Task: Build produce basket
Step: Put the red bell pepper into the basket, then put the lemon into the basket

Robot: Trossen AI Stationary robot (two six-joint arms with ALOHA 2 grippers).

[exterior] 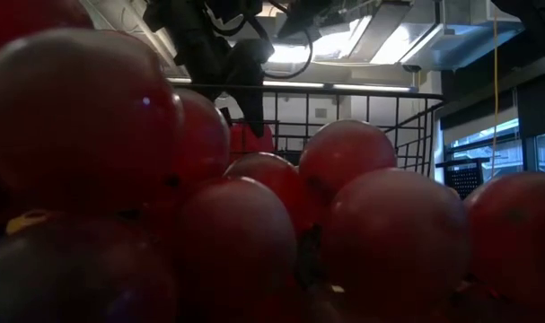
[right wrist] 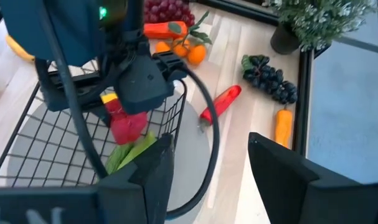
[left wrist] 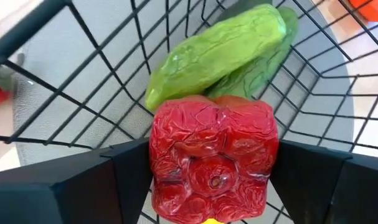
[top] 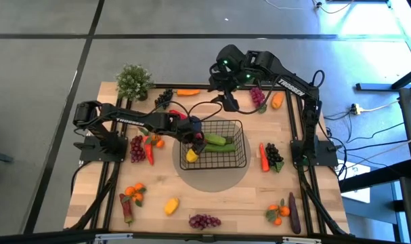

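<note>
Currently left gripper (left wrist: 213, 180) jaws pinch red pepper (left wrist: 213, 158) inside basket (top: 238, 161); an early release could roll it off the cucumbers (left wrist: 220, 56). Right gripper (right wrist: 207, 174) jaws spread, empty.

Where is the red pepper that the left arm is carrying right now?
In the high view the red pepper sits in the left end effector, over the left part of the basket, just beside the green cucumber lying inside.
</note>
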